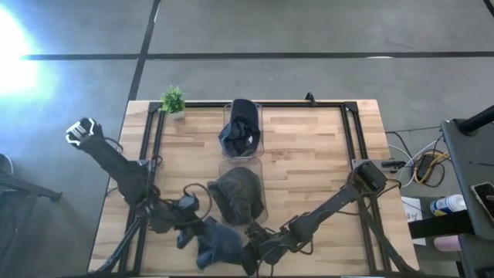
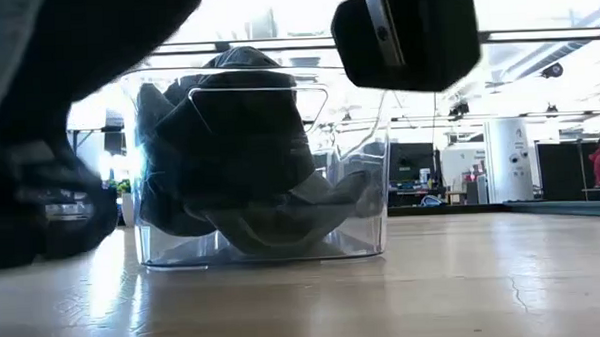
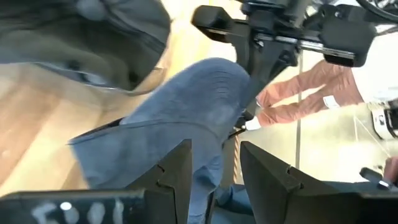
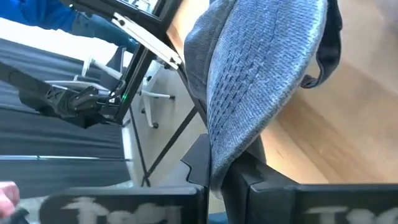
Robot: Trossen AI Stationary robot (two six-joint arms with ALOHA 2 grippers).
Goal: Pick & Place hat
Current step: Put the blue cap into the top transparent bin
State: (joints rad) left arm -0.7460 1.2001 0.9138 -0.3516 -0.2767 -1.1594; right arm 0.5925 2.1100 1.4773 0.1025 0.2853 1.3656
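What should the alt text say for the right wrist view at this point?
The right gripper is shut on a blue knit hat, whose ribbed fabric rises from between its dark fingers and fills the centre. The wooden table lies beside it, with black frame bars beyond the edge.

Left arm reaching from the table's left edge down toward the near middle, elbow bent, wrist low; left gripper (image 1: 187, 234) near the front edge, fingers (image 3: 176, 177) parted around blue fabric, a slim gap between them. Right arm stretched from its base at the right edge diagonally inward and forward, forearm low over the tabletop; right gripper (image 1: 255, 255) beside the left one, close to the near edge, fingers (image 4: 252, 177) pinched onto a fold of the same blue knit hat (image 1: 218, 242), cloth hanging between the two.
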